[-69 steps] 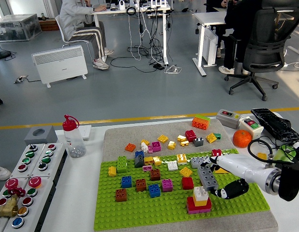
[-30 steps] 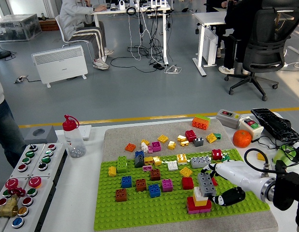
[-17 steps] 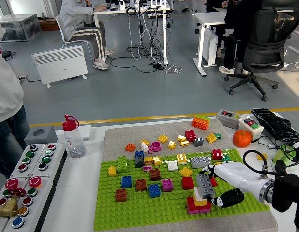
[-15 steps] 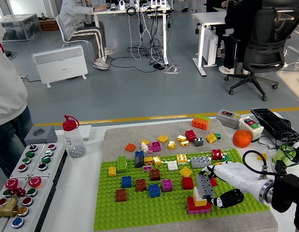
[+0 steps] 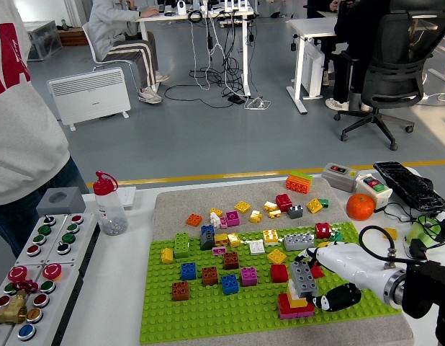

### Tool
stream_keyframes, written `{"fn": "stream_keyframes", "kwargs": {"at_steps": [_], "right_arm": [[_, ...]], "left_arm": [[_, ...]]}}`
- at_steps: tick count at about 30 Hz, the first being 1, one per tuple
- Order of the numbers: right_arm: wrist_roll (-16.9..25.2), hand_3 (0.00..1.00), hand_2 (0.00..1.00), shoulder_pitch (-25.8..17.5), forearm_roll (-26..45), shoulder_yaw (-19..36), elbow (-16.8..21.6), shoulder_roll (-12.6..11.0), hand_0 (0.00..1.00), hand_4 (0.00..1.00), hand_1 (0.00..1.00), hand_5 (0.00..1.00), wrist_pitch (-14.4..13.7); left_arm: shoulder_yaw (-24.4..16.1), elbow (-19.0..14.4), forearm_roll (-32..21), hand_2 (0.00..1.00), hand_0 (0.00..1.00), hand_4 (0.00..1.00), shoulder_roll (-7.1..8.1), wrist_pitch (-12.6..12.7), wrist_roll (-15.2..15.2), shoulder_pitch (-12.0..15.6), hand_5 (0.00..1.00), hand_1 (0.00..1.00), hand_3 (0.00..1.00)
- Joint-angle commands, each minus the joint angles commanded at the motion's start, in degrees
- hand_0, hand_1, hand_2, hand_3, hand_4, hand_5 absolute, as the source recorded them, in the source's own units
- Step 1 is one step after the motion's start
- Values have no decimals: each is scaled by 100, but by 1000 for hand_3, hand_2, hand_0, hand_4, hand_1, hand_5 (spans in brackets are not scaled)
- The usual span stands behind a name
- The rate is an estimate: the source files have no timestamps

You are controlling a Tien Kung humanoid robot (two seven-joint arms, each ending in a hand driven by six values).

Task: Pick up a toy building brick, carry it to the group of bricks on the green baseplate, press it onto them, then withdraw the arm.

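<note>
While gripping grey brick [image 5: 304,277], right robot hand [image 5: 330,277] presses it on stack [image 5: 295,304].

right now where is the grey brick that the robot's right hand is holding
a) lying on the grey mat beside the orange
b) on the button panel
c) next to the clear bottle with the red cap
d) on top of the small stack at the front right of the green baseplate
d) the right hand holds the grey brick on the red and yellow stack at the green baseplate's front right.
</note>
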Motion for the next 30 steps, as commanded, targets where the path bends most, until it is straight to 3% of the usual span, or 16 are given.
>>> {"fn": "stream_keyframes", "kwargs": {"at_steps": [30], "right_arm": [[3, 786, 776, 4, -24, -52, 0, 8, 936, 688, 768, 312, 9]], "left_arm": [[3, 0, 17, 569, 670, 242, -5, 3, 18, 23, 998, 615, 454]]}}
